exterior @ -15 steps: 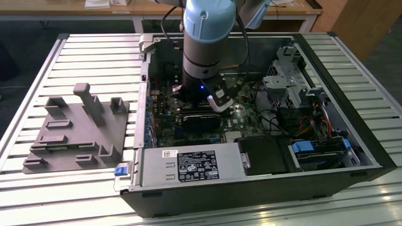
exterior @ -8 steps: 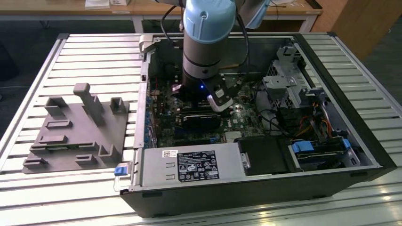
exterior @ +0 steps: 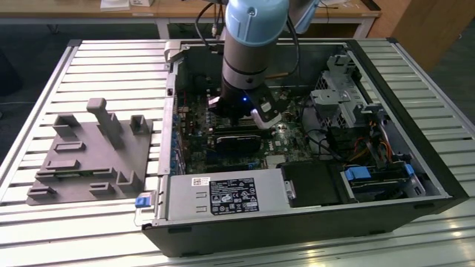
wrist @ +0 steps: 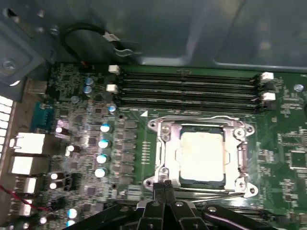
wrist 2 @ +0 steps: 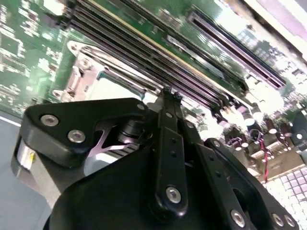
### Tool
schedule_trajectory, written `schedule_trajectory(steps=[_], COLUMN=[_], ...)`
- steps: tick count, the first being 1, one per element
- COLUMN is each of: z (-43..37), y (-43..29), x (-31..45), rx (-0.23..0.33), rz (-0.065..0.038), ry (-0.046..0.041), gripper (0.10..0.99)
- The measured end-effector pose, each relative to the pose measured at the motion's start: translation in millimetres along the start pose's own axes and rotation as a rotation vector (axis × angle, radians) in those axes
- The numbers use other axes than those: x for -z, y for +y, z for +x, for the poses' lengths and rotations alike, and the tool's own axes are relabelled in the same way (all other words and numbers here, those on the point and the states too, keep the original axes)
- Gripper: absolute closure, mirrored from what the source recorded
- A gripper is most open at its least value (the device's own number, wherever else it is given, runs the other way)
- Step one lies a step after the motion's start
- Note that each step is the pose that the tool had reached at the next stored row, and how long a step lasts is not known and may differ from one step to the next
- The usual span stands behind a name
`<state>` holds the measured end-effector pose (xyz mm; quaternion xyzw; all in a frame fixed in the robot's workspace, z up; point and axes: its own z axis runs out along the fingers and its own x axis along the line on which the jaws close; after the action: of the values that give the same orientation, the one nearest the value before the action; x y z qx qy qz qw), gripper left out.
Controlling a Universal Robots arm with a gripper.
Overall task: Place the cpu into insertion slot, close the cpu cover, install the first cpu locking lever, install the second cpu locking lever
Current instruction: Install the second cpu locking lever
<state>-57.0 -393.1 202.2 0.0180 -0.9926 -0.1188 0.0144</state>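
First wrist view: end effector fingertips pressed together, nothing between them, tips down at the near edge of the cpu socket. They sit on or just above a thin lever wire running along that edge; contact not certain.

The cpu lies flat in the slot, pale metal top showing through the window of the cpu cover, which is folded down over it. Memory slots run just beyond the socket's far side; a row of capacitors stands well off to one side of it.

Exterior view: arm reaches straight down into the open computer case, which rests on a slatted tabletop.

Judgement: chip seated, cover shut, lever work in hand. To do it well, keep the tips on the wire, press down, then sweep it sideways under its hook without skidding onto the board.
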Motion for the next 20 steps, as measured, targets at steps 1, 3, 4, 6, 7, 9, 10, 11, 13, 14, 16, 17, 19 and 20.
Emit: schedule_trajectory(steps=[1,3,4,6,7,9,10,11,13,14,16,17,19,20], z=[-2.6,-5.6,-5.7,-5.7,-5.6,-5.5,-5.4,-5.2,-3.9,-3.4,-2.8,-1.5,2.0,3.6], y=[-0.1,-0.7,-1.4,-3.3,-4.6,-7.4,-8.5,-9.4,-10.6,-11.3,-12.7,-13.5,-14.7,-15.4], x=[0.1,0.3,0.5,1.0,1.3,2.0,2.2,2.4,2.7,2.9,3.2,3.3,3.5,3.6], rx=[0.000,-0.001,-0.001,-0.001,-0.001,0.000,0.000,0.000,0.000,0.000,0.001,0.001,0.001,0.001], rz=[0.000,-0.001,-0.002,-0.004,-0.006,-0.010,-0.012,-0.016,-0.025,-0.030,-0.040,-0.044,-0.050,-0.052], ry=[0.0012,0.0029,0.0029,0.0028,0.0028,0.0027,0.0025,0.0024,0.0021,0.0020,0.0017,0.0014,0.0012,0.0011], gripper=[0.980,0.980,0.980,0.980,0.980,0.980,0.980,0.980,0.980,0.980,0.980,0.980,0.980,0.980])
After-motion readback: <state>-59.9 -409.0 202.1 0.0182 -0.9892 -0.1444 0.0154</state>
